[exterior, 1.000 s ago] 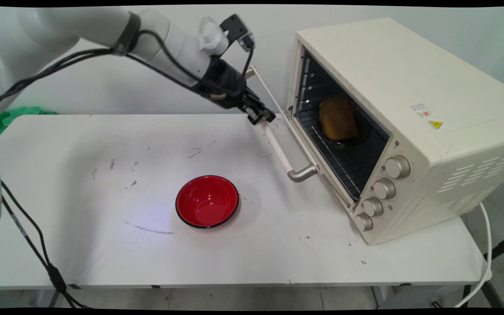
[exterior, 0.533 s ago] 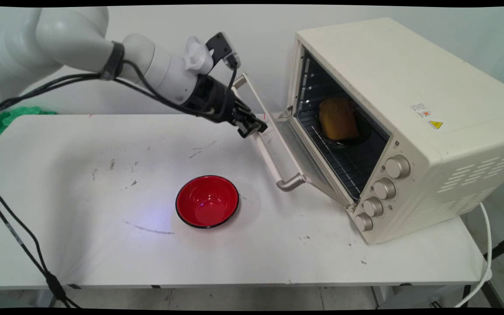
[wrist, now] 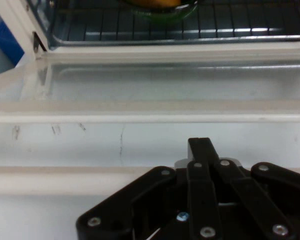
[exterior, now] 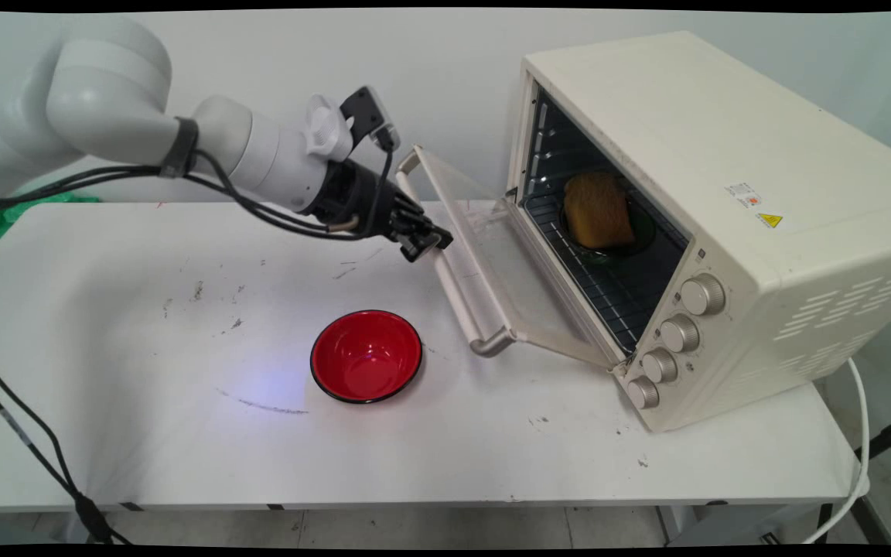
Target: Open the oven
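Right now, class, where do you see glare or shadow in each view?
Main view: a bright glint on the oven rack, soft arm shadow on the table. Hand view: pale reflections across the glass door; the gripper linkage looms dark.

A white table (exterior: 144,433) (scuffed) stands before a pale wall (exterior: 260,77).

White table carrying an oven and a bowl

The scuffed white rectangular table (exterior: 144,433) is bearing a cream metal toaster oven (exterior: 732,209) at its right end, while a glossy red round bowl with a black rim (exterior: 366,357) is sitting upright near the middle, apart from the oven.
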Motion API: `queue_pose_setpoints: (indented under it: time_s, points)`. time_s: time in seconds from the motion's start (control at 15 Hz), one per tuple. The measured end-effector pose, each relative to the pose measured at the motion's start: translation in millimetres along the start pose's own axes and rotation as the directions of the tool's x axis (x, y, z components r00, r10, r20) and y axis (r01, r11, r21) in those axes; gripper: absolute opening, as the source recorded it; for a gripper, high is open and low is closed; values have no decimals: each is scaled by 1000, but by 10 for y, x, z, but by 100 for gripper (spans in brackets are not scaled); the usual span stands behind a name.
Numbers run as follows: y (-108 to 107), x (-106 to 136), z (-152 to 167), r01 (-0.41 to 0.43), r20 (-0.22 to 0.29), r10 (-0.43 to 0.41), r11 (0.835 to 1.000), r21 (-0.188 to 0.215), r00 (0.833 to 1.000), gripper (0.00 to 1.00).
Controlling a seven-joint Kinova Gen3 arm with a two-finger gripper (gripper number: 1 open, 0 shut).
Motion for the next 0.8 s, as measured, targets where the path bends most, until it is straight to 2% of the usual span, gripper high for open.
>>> queue_pose_setpoints:
  time_s: [0.33, 0.8]
  points:
    - [-18, -205, 0, 14, -5, -14, 1000, 11, 1000, 0]
    - [-45, -368, 14, 30, -20, -29, 999, 22, 999, 0]
